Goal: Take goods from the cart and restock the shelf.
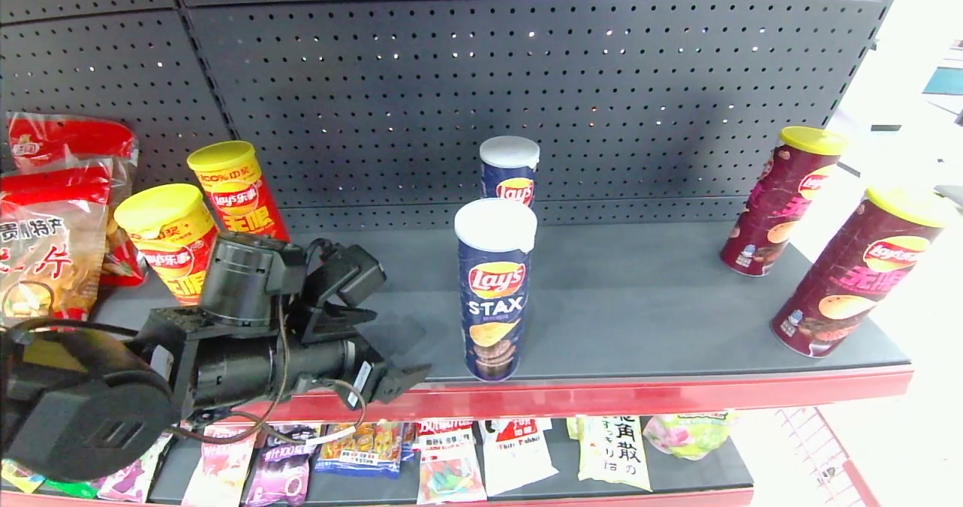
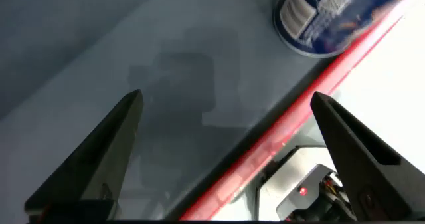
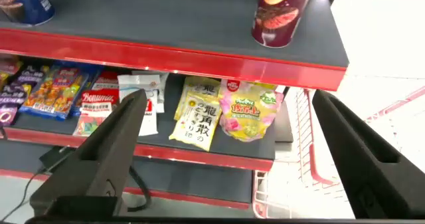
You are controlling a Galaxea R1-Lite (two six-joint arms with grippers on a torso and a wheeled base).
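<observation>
Two blue crisp cans stand mid-shelf, the front can [image 1: 493, 289] near the red front edge [image 1: 639, 394] and the rear can [image 1: 509, 170] by the back panel. My left gripper [image 1: 410, 375] hovers over the shelf's front edge, just left of the front blue can [image 2: 325, 18]. It is open [image 2: 226, 98] with nothing between its fingers. My right gripper [image 3: 229, 94] is open and empty too, out in front of the lower shelf, below the maroon can [image 3: 279, 14]. The red wire cart [image 3: 302, 141] is low on the right.
Two maroon cans [image 1: 782, 202] [image 1: 854, 274] stand at the shelf's right end, and two yellow-lidded red cans [image 1: 169, 240] [image 1: 235, 191] with red snack bags [image 1: 53, 229] on the left. Bare dark shelf [image 1: 639, 304] lies between the blue and maroon cans. Snack packets [image 1: 609, 447] fill the lower shelf.
</observation>
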